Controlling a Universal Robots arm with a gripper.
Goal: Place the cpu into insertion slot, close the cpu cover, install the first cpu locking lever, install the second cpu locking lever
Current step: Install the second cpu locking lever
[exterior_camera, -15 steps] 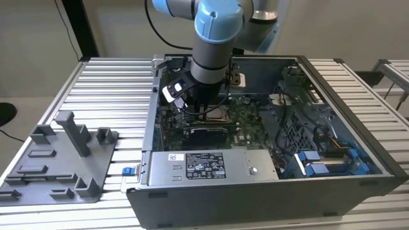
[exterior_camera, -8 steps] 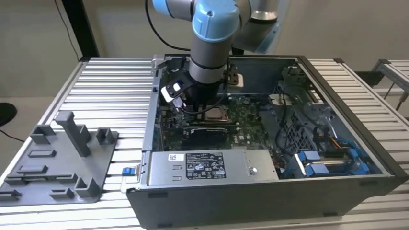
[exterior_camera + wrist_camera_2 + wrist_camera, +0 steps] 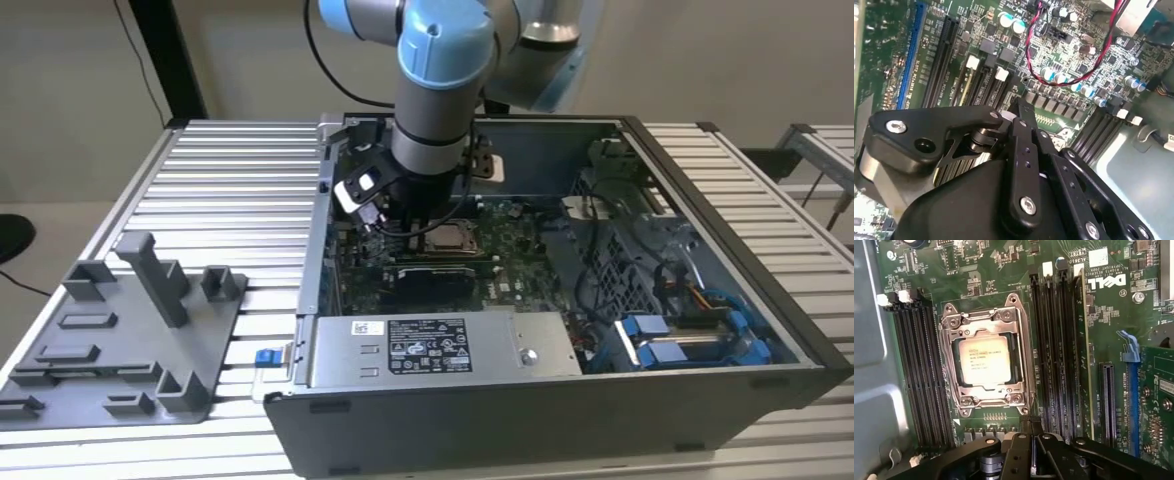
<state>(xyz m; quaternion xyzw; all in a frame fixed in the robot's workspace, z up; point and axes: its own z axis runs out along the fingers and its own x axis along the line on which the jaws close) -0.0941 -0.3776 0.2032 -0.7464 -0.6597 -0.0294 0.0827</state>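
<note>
Arm over an open computer case point(image 3: 747, 330), cpu seated under its cover.
We see memory slots point(image 3: 1054, 350) flanking the slot point(image 3: 985, 362) on both sides, and red-black wires point(image 3: 1069, 77) crossing the board point(image 3: 1004, 275) in the second wrist view. The cpu point(image 3: 986, 361) lies in the slot, framed by the cover point(image 3: 1021, 357), near but apart from the gripper point(image 3: 1032, 432), whose fingers point(image 3: 1024, 440) we find pressed together on nothing. A grey fixture tray point(image 3: 120, 340) sits outside the case.

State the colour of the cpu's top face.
Silver-grey metal on the cpu, clearest in the first wrist view.
</note>
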